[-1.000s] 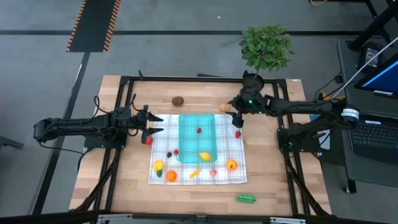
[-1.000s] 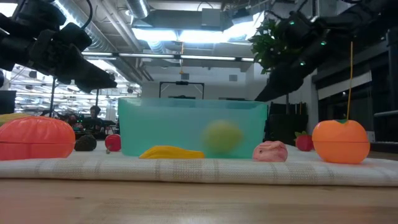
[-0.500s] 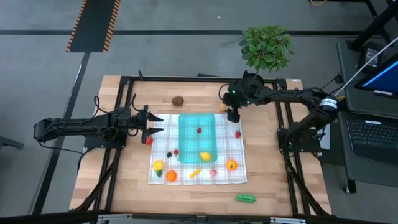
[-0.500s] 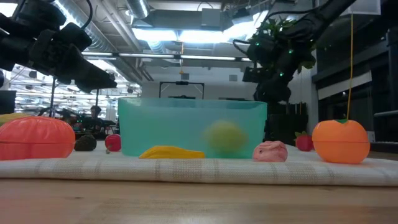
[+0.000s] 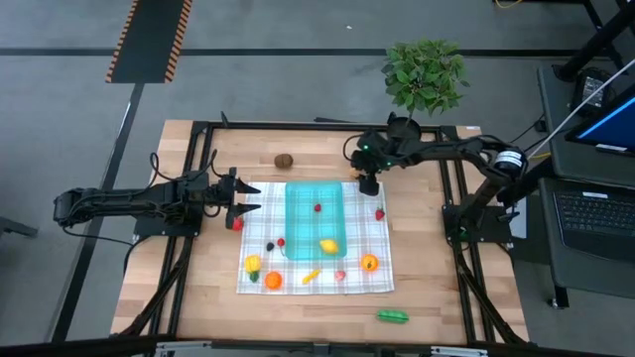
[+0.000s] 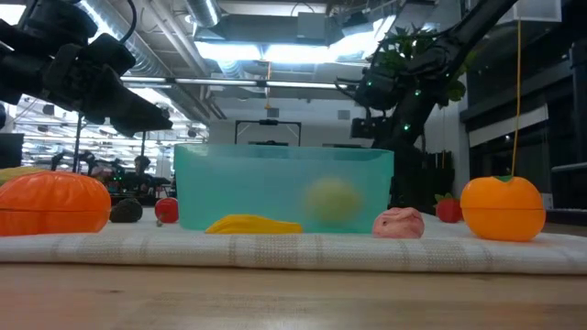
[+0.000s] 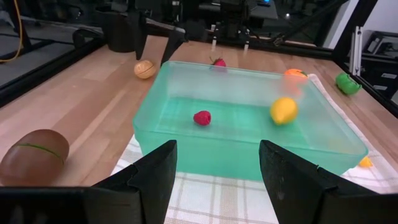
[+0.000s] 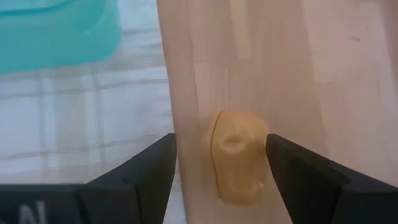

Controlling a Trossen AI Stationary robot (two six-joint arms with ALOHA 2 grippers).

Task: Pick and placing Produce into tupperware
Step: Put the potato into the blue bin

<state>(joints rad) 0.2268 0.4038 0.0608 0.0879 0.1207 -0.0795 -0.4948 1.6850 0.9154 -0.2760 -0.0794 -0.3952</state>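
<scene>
**Right wrist view: open fingers straddle a tan toy piece**

The right end effector (image 8: 219, 165) hangs spread wide over the tan produce piece (image 8: 236, 155) on the bare counter (image 8: 323, 74), just off the checked cloth (image 8: 81, 118), holding nothing; the teal tupperware (image 5: 315, 219) sits nearby; closing off-centre could squirt the small piece away; the left end effector (image 5: 248, 200) waits open beside the tupperware, empty.

Pale butcher-block wooden table top (image 5: 198, 288): smooth, matt. White-and-grey checked woven cloth (image 5: 377, 243): soft, matt, ribbed at the hem. Shallow rectangular teal container (image 7: 249, 118): translucent plastic, smooth, slight sheen. Small tan toy produce piece (image 8: 236, 155): matt, moulded. Orange toy fruit (image 6: 502, 209): glossy plastic.
</scene>
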